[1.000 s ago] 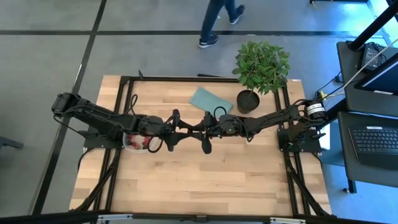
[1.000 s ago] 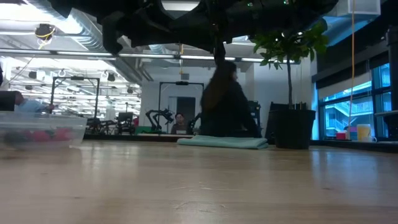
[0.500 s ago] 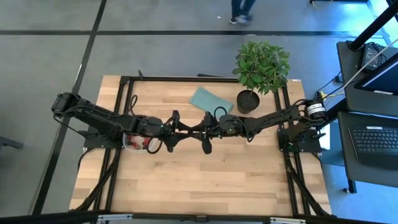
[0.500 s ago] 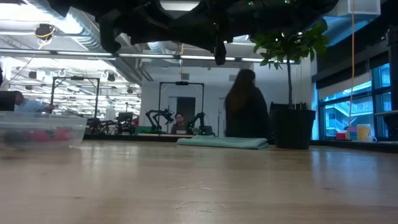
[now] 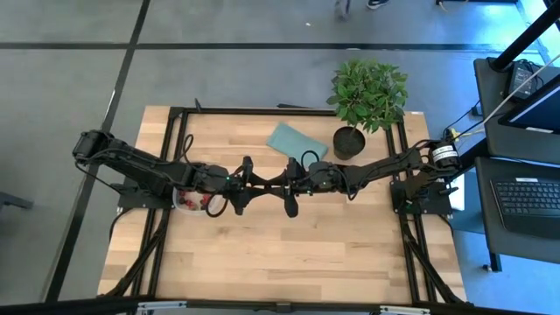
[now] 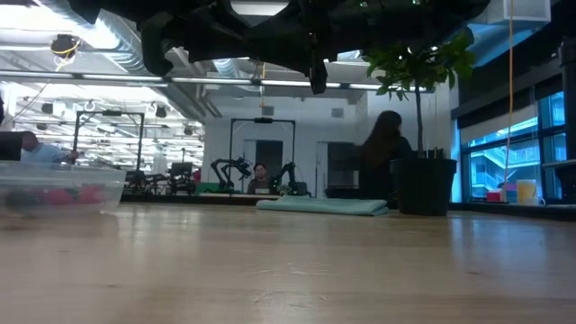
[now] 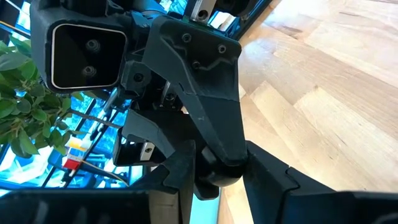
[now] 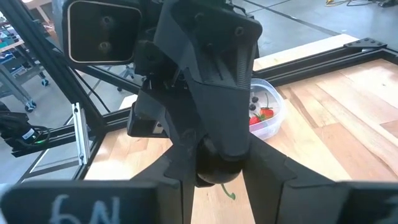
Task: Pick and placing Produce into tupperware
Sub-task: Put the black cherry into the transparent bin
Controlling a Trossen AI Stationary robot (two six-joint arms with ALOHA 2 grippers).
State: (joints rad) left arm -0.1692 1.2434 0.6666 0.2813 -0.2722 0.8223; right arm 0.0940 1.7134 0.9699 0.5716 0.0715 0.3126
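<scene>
Both arms reach level over the table's middle, well above it, and their grippers meet tip to tip: my left gripper [image 5: 262, 182] from the left, my right gripper [image 5: 274, 182] from the right. A dark purple-black round fruit [image 8: 217, 165] with a thin green stem [image 8: 227, 191] sits between them, and each gripper is shut on it. The tupperware [image 5: 191, 199] stands on the table under the left arm. It holds red and dark fruits [image 8: 261, 114]; the low view shows it at the left [image 6: 58, 193]. My left gripper pinches the dark fruit [image 7: 217, 179] between its two fingers [image 7: 181, 177], coming level from the table's left. The fruit is lifted clear of the table. The right gripper's finger lies over its upper side. My right gripper pinches the same fruit [image 8: 216, 168] between its two fingers [image 8: 264, 169], coming level from the table's right, crosswise to the left gripper's fingers. The stem hangs below the fruit. The left gripper's finger covers its top.
A flat teal pad [image 5: 291, 140] lies toward the far edge, and a potted green plant [image 5: 367, 92] stands in the far right corner. The near half of the wooden table [image 5: 280, 262] is bare. A person [image 6: 382, 157] walks in the room beyond.
Neither arm nor the fruit has visibly moved. Beyond the far edge, a person has walked toward the right.
</scene>
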